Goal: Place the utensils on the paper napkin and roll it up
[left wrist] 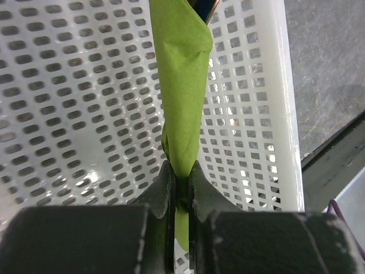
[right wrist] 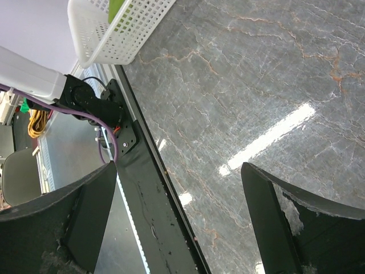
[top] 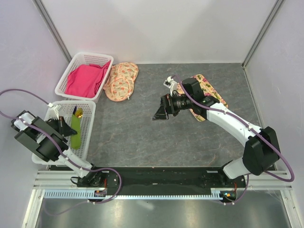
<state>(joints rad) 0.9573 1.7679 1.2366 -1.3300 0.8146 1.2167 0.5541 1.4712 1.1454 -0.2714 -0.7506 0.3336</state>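
Observation:
The lime-green paper napkin (top: 75, 124) hangs rolled into a narrow strip over the near white basket (top: 88, 135). My left gripper (top: 65, 127) is shut on its middle. In the left wrist view the napkin (left wrist: 181, 85) rises from between the closed fingers of the left gripper (left wrist: 181, 178), with the basket's mesh (left wrist: 68, 114) behind it. The utensils (top: 77, 112) are rolled inside the napkin and stick out of its far end, showing a dark-blue shaft and a gold end (left wrist: 209, 8). My right gripper (top: 160, 110) hovers open over the middle of the table (right wrist: 179, 197) with nothing between its fingers.
A second white basket (top: 64, 85) with a pink cloth (top: 85, 78) stands at the back left. Floral mats (top: 121, 81) lie next to it, and another floral mat (top: 209, 92) lies under the right arm. A black rail (right wrist: 154, 200) runs along the near edge.

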